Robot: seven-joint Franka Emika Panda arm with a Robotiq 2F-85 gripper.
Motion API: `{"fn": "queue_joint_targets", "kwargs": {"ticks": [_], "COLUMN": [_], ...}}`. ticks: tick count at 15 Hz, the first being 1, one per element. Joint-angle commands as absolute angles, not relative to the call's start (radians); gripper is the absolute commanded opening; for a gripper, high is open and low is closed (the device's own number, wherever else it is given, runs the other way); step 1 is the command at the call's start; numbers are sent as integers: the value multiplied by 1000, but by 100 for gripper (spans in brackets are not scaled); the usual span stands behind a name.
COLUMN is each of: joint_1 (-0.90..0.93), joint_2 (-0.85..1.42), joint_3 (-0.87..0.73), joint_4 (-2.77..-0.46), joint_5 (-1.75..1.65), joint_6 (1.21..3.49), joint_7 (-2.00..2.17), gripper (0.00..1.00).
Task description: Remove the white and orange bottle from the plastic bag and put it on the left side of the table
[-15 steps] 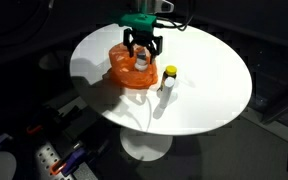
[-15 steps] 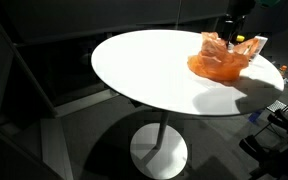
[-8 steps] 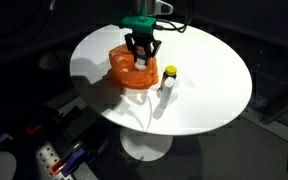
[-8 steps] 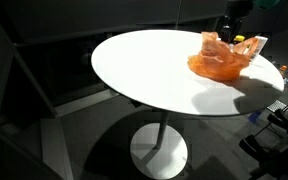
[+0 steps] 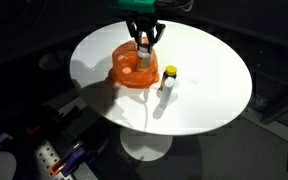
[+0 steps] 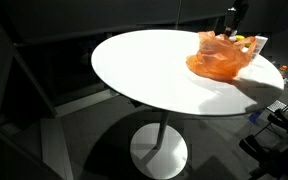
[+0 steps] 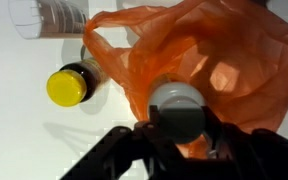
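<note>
1. White and smooth, the round table (image 5: 214, 80) has a matte top that fills about a quarter of both exterior views.
2. A crinkled, translucent orange plastic bag (image 5: 132, 72) sits slumped on it, mouth open upward.
3. The arm comes straight down from above, with the gripper (image 5: 144, 40) pointing at the tabletop over the bag's open mouth.
4. Its jaws are clamped on the white and orange bottle (image 7: 176, 110), one finger on each side of the round white cap.
5. We see that bottle upright, long axis vertical, cap toward the wrist, still partly inside the bag's mouth.
6. A small dark bottle with a yellow cap (image 5: 168, 78) stands just beside the bag.
</note>
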State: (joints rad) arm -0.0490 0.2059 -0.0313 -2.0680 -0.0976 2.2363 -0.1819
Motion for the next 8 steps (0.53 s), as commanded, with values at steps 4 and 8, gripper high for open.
{"fn": "queue_joint_targets", "kwargs": {"ticks": [4,8], "joint_1": [-57,-35], "joint_2": [115,77], "joint_3": [-44,-27], "joint_4": [-2028,-2020], "joint_5": [-90,-91], "joint_6": [2154,2128], "joint_7": [-159,-156], "gripper": [19,19]}}
